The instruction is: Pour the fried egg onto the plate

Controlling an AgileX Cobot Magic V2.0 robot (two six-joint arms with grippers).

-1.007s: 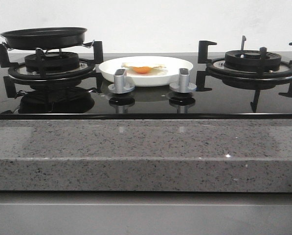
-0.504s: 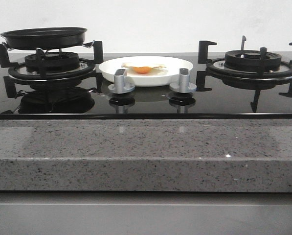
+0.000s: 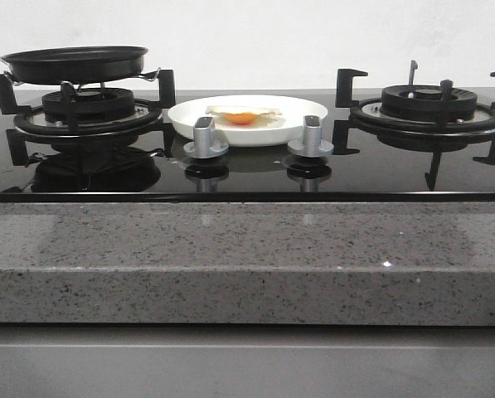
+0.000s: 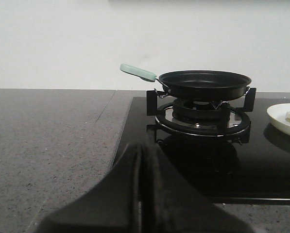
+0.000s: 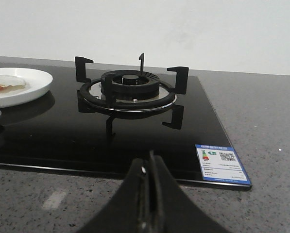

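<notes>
Sitting on the left burner (image 3: 85, 112) of the black glass stove (image 3: 247, 170), the black frying pan (image 3: 75, 63) is level, its pale green handle (image 4: 138, 72) pointing away to the left in the front view. Just right of it, on the glass between the two burners, stands the plate (image 3: 249, 119), glossy white, wide and shallow with a raised rim. The fried egg (image 3: 242, 115) lies flat on the plate, a thin ragged white with an orange yolk near the middle; its long axis runs left to right across the plate. Two silver knobs (image 3: 206, 138) stand in front of the plate. The right burner (image 3: 428, 108) is bare. The stove is set into a speckled grey stone bench (image 3: 247, 257).

Compared with the frames from a moment ago, nothing differs: pan, plate and egg lie exactly as they did.

The left gripper (image 4: 141, 160) has its fingers pressed together, holding nothing, well above the bench in front of the stove's front left corner. The right gripper (image 5: 148, 167) is likewise closed and empty, near the stove's front right corner by a blue label (image 5: 221, 163).
</notes>
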